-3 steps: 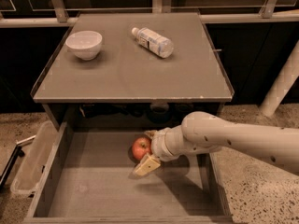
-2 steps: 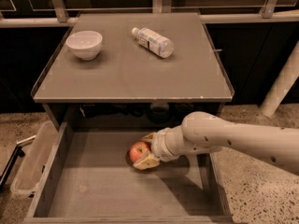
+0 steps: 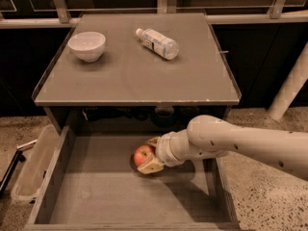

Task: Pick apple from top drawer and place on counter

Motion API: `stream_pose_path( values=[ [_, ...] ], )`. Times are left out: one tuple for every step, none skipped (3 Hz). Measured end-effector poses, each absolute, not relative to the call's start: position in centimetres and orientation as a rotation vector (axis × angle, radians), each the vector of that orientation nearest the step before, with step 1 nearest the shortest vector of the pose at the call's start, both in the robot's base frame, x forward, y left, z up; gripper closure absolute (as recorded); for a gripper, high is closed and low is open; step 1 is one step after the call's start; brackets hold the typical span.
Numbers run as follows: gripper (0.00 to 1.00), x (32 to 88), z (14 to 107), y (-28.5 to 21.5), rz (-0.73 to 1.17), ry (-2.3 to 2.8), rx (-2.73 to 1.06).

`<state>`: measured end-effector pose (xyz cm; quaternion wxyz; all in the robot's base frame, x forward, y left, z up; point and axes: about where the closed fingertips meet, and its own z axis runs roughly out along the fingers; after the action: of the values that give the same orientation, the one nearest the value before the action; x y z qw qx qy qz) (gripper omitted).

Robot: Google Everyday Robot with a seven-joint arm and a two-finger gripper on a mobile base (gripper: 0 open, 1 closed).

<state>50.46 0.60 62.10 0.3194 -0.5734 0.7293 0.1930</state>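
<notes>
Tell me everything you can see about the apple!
The apple is small, round and red with a paler yellowish patch, and its skin looks smooth. It is inside the open top drawer, towards the back, just below the counter. The claw reaches in from the right, with one tan finger above the apple and one below, both pressed against it. The apple still rests on the drawer floor.

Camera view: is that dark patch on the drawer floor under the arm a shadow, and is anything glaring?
In the camera view, yes: the arm casts a soft shadow on the top drawer floor, just right of the pincer closed on the apple; the counter shows only a mild sheen, no harsh glare.
</notes>
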Motion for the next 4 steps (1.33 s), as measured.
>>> stream_pose_path(
  values=[
    [1.0,50.5,62.1,0.6,0.508,1.917,-1.508],
    [1.0,49.6,63.8,0.2,0.535,1.892,-1.512],
    [1.0,47.8,68.0,-0.7,0.533,1.836,-1.538],
    [1.0,45.9,73.0,-1.8,0.497,1.768,-1.566]
  ],
)
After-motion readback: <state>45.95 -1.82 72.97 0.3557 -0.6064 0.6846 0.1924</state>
